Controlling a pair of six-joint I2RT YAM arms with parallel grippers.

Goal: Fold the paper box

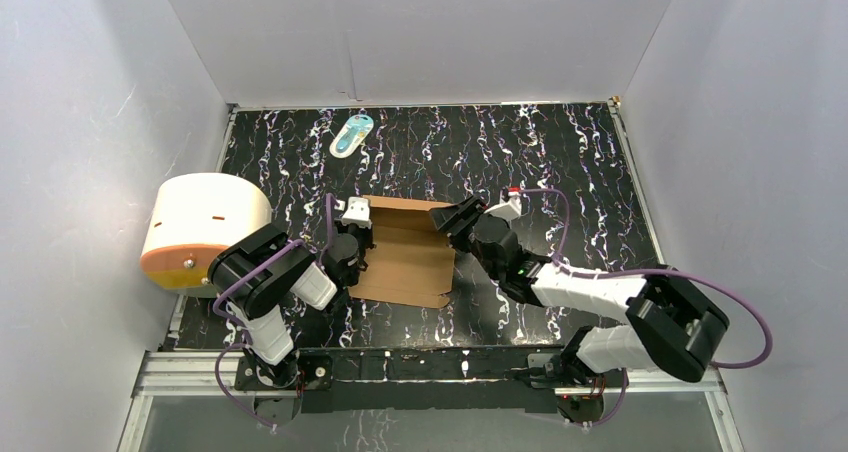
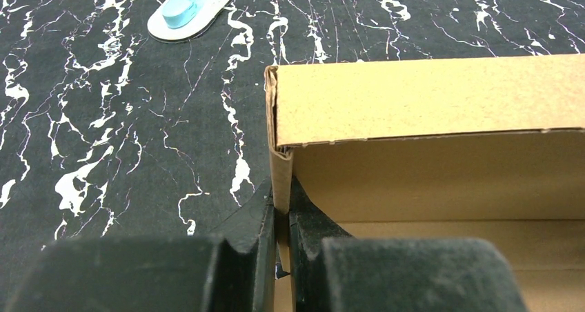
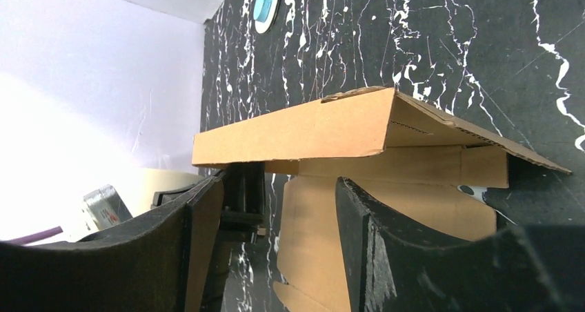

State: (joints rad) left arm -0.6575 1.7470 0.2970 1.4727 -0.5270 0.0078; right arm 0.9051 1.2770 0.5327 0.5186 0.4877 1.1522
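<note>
Opposite your open, empty right claw point(image 3: 279, 195), the left claw point(image 2: 281, 201) pinches the plain brown cardboard box point(image 2: 428, 98); tugging may tear it.

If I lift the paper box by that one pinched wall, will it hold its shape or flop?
Probably flops: the paper box is thin scored sheet, only partly folded up. It looks light, so the pinch of the left gripper on one wall may drag it whole. On the smooth-looking table it may slide when pushed.
</note>
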